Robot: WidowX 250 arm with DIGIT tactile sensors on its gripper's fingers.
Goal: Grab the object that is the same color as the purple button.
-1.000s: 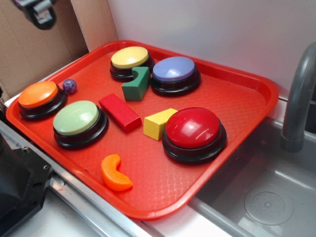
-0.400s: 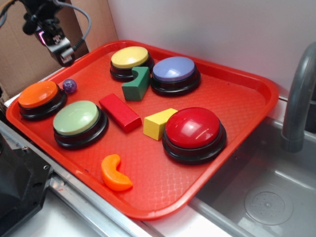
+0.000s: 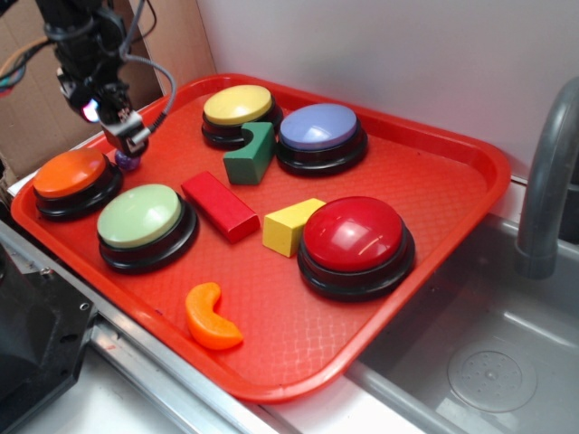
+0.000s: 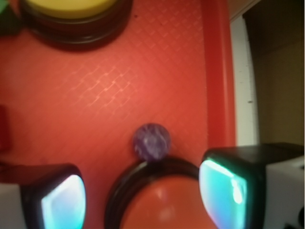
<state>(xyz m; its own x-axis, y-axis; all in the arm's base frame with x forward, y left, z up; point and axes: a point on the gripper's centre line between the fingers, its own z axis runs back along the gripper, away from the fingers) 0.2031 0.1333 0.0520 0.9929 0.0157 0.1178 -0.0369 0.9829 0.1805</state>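
Since a moment ago, your gripper (image 3: pixel 129 145) has come down and moved right, and now it hangs just over the ball (image 3: pixel 126 162). Nothing on the tray (image 3: pixel 434 244) has moved.

Your jaws are spread wide. From the wrist view you see one finger (image 4: pixel 62 200) at the lower left and the other at the lower right, with a big gap between them. The ball (image 4: pixel 151 141) sits in line with that gap but a bit ahead of the fingers, so they are not around it yet and do not touch it.

The ball is small, shiny and purple. It rests on the tray near the back left edge, touching or almost touching the black rim of the orange button (image 3: pixel 72 176). The yellow button (image 3: pixel 238 108) is farther along the tray.

The purple button (image 3: pixel 318 128) is beside the yellow button, well apart from the ball. A green block (image 3: pixel 251 155) leans in front of those two. A red block (image 3: pixel 220 206) and a yellow block (image 3: pixel 289 226) lie in the middle. The green button (image 3: pixel 142 220) and red button (image 3: pixel 355 240) sit nearer the front. An orange curved piece (image 3: pixel 210 318) lies at the front edge.
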